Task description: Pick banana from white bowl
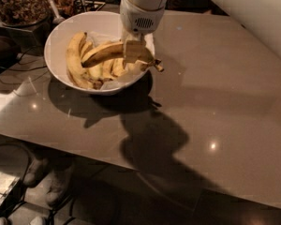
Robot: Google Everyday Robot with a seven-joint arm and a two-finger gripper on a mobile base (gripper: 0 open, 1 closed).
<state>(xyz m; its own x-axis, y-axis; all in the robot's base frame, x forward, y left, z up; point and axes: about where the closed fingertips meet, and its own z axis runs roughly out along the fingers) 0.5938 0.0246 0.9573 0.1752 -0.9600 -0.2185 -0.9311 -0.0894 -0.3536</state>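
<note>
The white bowl (55, 39) stands at the table's far left and holds several bananas. My gripper (133, 49) hangs from the top of the view over the bowl's right half. It is shut on the banana (105, 53), the long curved one with brown blemishes. The banana lies across the fingers, lifted just above the others, its dark end (158, 68) reaching past the bowl's right rim. Shorter pale bananas (75, 64) lie below it in the bowl on white paper.
A dark glass container of brown bits (16, 3) stands behind the bowl at top left, with a utensil (54, 11) beside it. The brown glossy table (215, 102) stretches to the right. Its front edge runs diagonally; below are floor, cables and shoes (51, 184).
</note>
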